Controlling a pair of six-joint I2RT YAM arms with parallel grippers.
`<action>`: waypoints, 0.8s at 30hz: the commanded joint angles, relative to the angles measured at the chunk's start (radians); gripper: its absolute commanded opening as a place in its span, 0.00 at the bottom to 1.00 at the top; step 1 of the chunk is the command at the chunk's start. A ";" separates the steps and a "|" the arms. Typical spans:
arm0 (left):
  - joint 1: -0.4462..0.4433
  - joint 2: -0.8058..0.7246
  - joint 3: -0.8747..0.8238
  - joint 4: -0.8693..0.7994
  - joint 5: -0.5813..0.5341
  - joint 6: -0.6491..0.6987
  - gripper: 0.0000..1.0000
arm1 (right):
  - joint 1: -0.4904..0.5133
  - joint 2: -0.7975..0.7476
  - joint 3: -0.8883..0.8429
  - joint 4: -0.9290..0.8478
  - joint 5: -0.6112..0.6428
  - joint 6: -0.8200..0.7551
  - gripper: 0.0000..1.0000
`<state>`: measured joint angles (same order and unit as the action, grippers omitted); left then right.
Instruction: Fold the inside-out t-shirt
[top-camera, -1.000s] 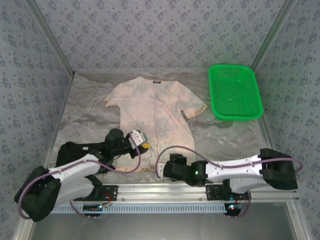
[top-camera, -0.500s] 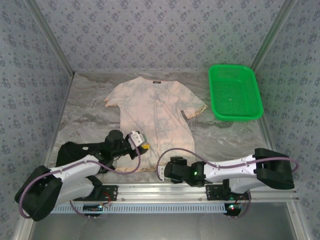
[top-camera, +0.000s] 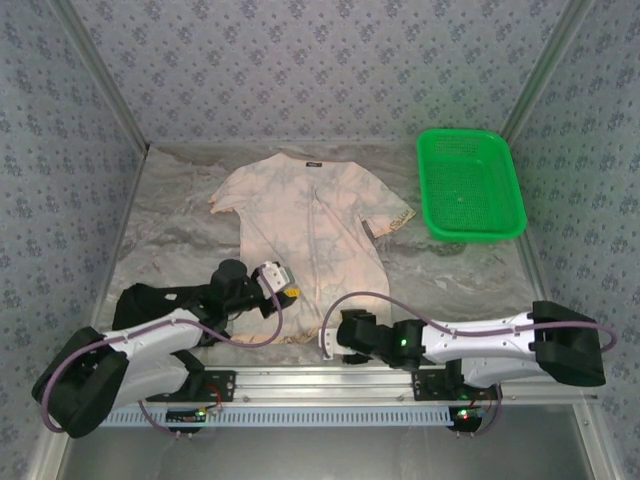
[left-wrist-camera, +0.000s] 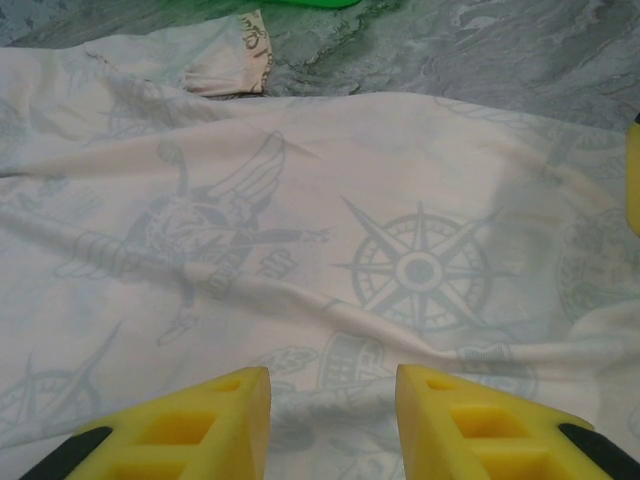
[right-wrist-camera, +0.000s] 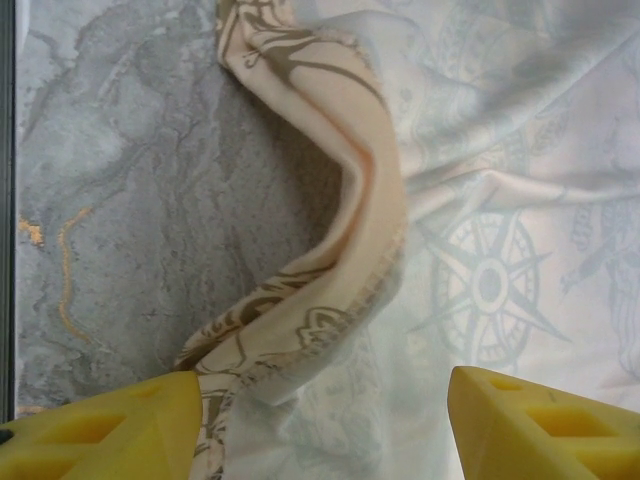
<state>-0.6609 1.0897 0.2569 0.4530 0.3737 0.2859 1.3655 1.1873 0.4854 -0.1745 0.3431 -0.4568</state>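
Right arm now lies flatter and stretched further out than a second ago, elbow swung right; its jaws have spread wider. Left arm unchanged.

Near edge: right gripper (top-camera: 326, 341) sits low at the shirt's (top-camera: 310, 220) hem. On the right wrist view its fingers (right-wrist-camera: 100, 425) stand wide apart, straddling a rolled-up fold of hem that shows the darker print. Nothing is pinched.

Left gripper (top-camera: 290, 293) is over the shirt's lower middle. On the left wrist view the jaws are partway apart over flat cloth with a compass print; no grip visible.

Black garment (top-camera: 150, 297) lies under the left arm, near left, apart from the shirt.

Shirt is spread pale side up at mid-table (top-camera: 180, 220), collar and label (top-camera: 313, 162) at the far end, right sleeve cuff turned back.

Far right: green basket (top-camera: 470, 185), clear of the shirt.
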 joint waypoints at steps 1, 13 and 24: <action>0.007 0.012 -0.002 0.037 0.025 -0.005 0.38 | 0.001 0.036 -0.005 0.014 -0.007 -0.031 0.68; 0.008 0.032 0.005 0.048 0.044 0.001 0.38 | -0.006 0.093 0.004 0.042 0.059 -0.015 0.32; -0.109 0.034 0.068 -0.081 0.168 0.240 0.38 | -0.053 -0.040 -0.024 -0.022 0.050 -0.028 0.00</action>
<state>-0.7242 1.1172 0.2783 0.4137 0.4561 0.4026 1.3304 1.1790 0.4717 -0.1558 0.3882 -0.4831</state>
